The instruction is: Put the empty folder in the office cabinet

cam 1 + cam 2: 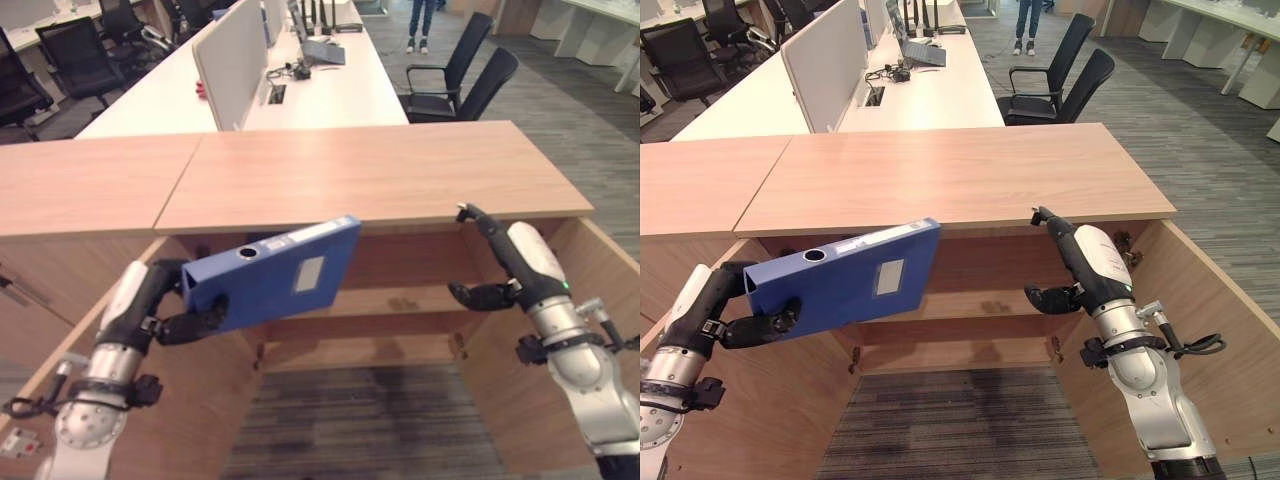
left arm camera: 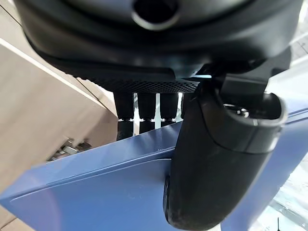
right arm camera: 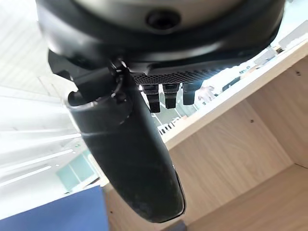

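The left hand [image 1: 178, 318] pinches the blue folder [image 1: 275, 272] between thumb and fingers, tilted before the open cabinet [image 1: 380, 180], left of centre. The right hand [image 1: 497, 262] hangs spread at the cabinet's right, holding nothing.

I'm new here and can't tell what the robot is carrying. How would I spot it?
Find the long wooden cabinet with its doors open below the top. Just in front of its opening, on the robot's left, the left hand has its fingers clamped on a blue lever-arch folder, tilted, the only blue thing there.
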Controlling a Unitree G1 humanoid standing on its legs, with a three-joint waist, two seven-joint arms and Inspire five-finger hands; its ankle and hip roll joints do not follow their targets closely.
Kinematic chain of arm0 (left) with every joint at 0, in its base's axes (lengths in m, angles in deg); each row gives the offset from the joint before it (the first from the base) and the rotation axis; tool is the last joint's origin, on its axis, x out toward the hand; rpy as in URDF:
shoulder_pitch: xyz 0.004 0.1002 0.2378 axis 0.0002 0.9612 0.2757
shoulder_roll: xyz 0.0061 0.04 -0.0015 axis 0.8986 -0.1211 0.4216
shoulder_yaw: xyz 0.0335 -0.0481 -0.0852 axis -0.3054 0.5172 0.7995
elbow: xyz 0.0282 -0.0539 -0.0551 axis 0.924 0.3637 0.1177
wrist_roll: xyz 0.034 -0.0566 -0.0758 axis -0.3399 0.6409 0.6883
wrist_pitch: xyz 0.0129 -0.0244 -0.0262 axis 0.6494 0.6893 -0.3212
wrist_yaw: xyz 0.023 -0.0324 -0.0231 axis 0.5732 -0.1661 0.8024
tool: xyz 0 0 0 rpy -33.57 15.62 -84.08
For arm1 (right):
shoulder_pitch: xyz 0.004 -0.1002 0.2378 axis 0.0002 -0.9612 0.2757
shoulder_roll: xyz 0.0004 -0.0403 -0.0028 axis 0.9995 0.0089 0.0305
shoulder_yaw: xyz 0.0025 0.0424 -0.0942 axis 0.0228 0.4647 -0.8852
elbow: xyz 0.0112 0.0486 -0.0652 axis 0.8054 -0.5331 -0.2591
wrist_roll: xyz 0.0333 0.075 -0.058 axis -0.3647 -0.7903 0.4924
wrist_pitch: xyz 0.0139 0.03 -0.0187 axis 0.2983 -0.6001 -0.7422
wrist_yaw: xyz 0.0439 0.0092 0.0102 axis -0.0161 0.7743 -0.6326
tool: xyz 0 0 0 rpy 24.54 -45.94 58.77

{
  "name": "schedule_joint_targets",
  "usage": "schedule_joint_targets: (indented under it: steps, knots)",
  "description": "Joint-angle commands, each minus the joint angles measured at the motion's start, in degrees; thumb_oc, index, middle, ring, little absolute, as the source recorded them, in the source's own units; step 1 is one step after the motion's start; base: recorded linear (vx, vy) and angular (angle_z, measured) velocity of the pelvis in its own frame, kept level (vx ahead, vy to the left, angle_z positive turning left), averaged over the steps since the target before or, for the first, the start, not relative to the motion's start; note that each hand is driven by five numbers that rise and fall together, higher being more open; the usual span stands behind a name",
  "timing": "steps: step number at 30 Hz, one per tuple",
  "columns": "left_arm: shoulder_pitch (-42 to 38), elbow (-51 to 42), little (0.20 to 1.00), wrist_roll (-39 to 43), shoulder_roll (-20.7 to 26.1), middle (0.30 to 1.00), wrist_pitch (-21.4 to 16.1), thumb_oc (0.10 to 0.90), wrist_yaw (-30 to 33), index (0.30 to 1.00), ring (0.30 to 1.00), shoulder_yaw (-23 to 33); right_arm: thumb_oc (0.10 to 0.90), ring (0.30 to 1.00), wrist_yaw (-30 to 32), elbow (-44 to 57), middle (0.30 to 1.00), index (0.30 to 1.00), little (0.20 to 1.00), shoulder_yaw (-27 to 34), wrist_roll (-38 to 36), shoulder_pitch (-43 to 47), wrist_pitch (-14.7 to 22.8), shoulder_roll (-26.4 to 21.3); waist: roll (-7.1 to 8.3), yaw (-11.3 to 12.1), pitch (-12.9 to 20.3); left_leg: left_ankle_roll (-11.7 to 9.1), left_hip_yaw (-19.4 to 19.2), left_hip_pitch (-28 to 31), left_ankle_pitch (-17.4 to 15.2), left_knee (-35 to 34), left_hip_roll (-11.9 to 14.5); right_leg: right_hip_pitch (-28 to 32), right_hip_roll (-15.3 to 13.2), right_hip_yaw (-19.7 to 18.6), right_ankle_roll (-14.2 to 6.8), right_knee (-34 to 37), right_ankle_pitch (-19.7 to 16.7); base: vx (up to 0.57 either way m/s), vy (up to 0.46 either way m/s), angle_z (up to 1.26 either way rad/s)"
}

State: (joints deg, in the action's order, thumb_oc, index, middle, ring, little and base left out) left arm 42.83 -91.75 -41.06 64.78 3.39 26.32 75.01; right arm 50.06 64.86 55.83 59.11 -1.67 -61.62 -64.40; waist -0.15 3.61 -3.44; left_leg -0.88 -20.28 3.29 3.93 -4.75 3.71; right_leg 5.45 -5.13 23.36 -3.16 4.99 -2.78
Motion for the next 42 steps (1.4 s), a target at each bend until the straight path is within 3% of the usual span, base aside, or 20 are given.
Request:
schedule_joint_targets:
  steps: [1, 11, 23, 35, 42]
  knots:
    - [-6.64, -3.07, 0.3, 0.13, 2.93, 0.3, -4.43, 0.4, 8.35, 0.3, 0.3, 5.84, 0.8, 0.9, 2.35, -0.34, 0.9, 0.9, 0.9, 3.92, -0.6, 5.87, 2.49, -1.77, 2.28, 0.51, 5.55, -2.28, 3.14, -0.96, -3.0, -0.25, -0.61, 0.96, -1.16, 1.05, -3.5, 0.01, 1.81, 0.0, 0.0, 0.0]
    - [-7.06, -3.15, 0.3, 0.07, 2.07, 0.3, -4.35, 0.4, 8.03, 0.3, 0.3, 4.72, 0.8, 0.9, 2.87, -0.81, 0.9, 0.9, 0.9, 3.63, -3.06, 6.15, 2.56, -0.2, 2.08, 0.4, 5.6, -2.19, 3.04, -0.96, -3.09, -0.25, -0.72, 0.87, -1.39, 1.04, -3.49, 0.01, 1.71, 0.0, 0.0, 0.0]
    - [-13.49, -7.14, 0.3, 7.09, 4.25, 0.3, -5.56, 0.4, 1.39, 0.3, 0.3, -9.44, 0.8, 0.9, 0.11, 5.28, 0.9, 0.9, 0.9, -7.57, -9.82, 16.02, 5.47, 5.27, 1.98, 0.4, 5.63, -2.21, 2.31, -0.76, -3.03, -0.25, -0.69, 0.8, -1.4, 0.88, -3.4, 0.01, 1.31, 0.0, -0.001, -0.01]
    - [-16.16, -8.82, 0.3, 11.0, 6.61, 0.3, -6.23, 0.4, -2.46, 0.3, 0.3, -16.63, 0.8, 0.9, -2.91, 7.39, 0.9, 0.9, 0.9, -13.37, -11.27, 18.73, 6.53, 5.21, 2.03, 0.28, 5.65, -2.4, 2.08, -0.52, -2.91, -0.25, -0.53, 0.81, -1.26, 0.97, -3.44, 0.01, 1.24, 0.0, 0.0, 0.0]
    - [-17.36, -9.49, 0.3, 10.28, 10.64, 0.3, -6.9, 0.4, -4.13, 0.3, 0.3, -18.65, 0.8, 0.9, -5.72, 8.87, 0.9, 0.9, 0.9, -15.84, -13.15, 21.12, 7.33, 2.69, 2.2, 0.23, 5.83, -2.62, 1.92, -0.41, -2.9, -0.25, -0.4, 0.79, -1.11, 0.86, -3.58, 0.01, 1.19, 0.0, 0.0, 0.0]
